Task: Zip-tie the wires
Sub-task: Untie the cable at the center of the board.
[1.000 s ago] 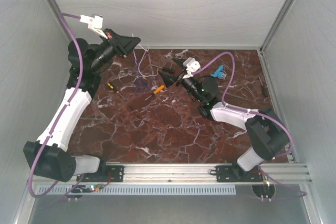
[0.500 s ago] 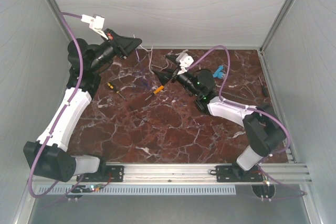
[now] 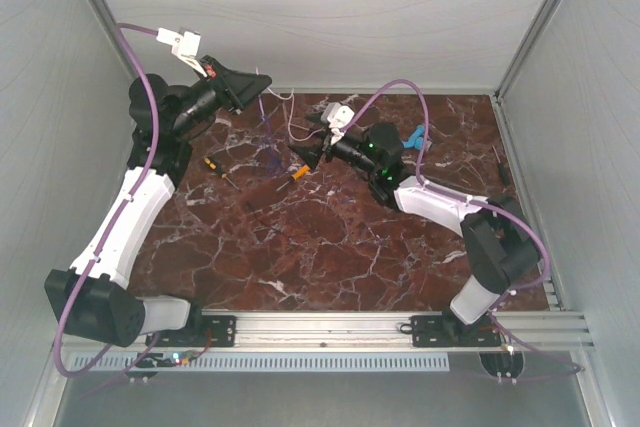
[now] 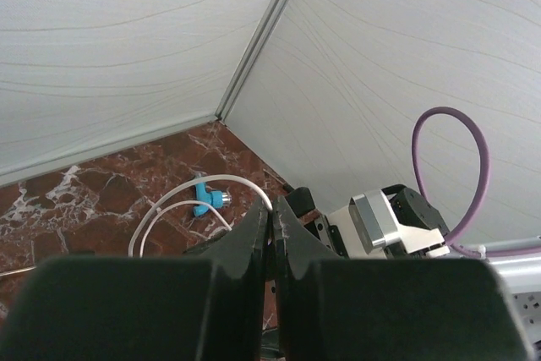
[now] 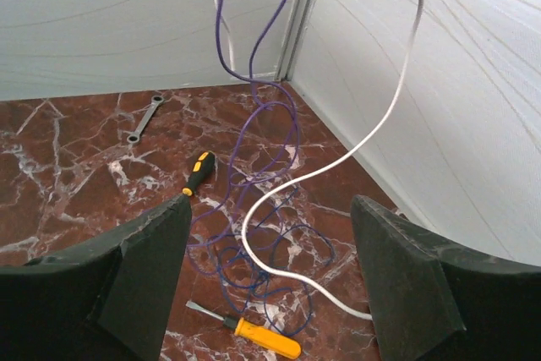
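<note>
The marble table [image 3: 330, 247] carries the whole job, and the job looks barely begun. The left arm reaches up toward the far wall, and the left gripper [image 4: 272, 213] has its jaws pressed together. In the top view the wires [image 5: 247, 238] hang from its tip, so I judge it is pinched on their upper end. The right gripper [image 5: 270, 205] is low over the table, pointing at the hanging strands with its jaws wide apart and nothing between them.

The wires are partly lifted. One white strand hangs in a loop from the left gripper across toward the right gripper, and thin purple strands drop from above down to the table near the far left corner, where the lower loops lie in a loose tangle. They are not gathered into a tight bundle. I see no tie around them, and I cannot make out a zip tie anywhere in these views.

Done so far, as I judge it: one end raised and held. Left to do: collect the loops, bring in a tie, wrap it and pull it tight.

An orange screwdriver [image 5: 266, 338] lies touching the tangle's near edge. A yellow-and-black screwdriver [image 5: 199, 172] is just beside the loops, and a small wrench [image 5: 145, 118] lies farther off.
</note>
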Available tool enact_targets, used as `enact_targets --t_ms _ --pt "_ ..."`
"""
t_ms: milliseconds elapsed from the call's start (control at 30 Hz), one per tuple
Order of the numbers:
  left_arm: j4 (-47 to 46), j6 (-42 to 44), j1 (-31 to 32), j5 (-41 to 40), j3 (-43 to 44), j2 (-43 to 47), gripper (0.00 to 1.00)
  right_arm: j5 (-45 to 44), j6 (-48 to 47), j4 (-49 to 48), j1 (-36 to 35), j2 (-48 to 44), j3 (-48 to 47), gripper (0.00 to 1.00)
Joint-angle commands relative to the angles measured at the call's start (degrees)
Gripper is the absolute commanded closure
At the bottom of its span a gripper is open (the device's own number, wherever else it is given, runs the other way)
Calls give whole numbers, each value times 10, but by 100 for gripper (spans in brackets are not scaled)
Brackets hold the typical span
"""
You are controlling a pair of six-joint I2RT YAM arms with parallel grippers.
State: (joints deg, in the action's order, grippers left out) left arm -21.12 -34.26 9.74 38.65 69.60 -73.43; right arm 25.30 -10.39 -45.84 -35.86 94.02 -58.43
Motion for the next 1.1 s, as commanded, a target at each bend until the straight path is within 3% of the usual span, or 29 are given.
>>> enact_targets --t_ms 0,200,633,733,867,1067 --pt "-37 5 -3 16 1 12 100 52 -37 24 12 6 -21 29" --pt "-39 4 -3 20 1 10 100 83 -84 74 20 12 -39 39" --pt "-43 2 -3 22 0 11 100 33 -226 146 15 19 -52 43" --pt "-43 2 -3 23 0 10 100 16 -246 137 8 22 -50 56" --pt "-43 3 -3 22 -3 9 100 18 -252 133 2 20 -50 97" --pt "-32 10 -3 -12 -14 17 100 -11 -251 103 -4 7 -27 100"
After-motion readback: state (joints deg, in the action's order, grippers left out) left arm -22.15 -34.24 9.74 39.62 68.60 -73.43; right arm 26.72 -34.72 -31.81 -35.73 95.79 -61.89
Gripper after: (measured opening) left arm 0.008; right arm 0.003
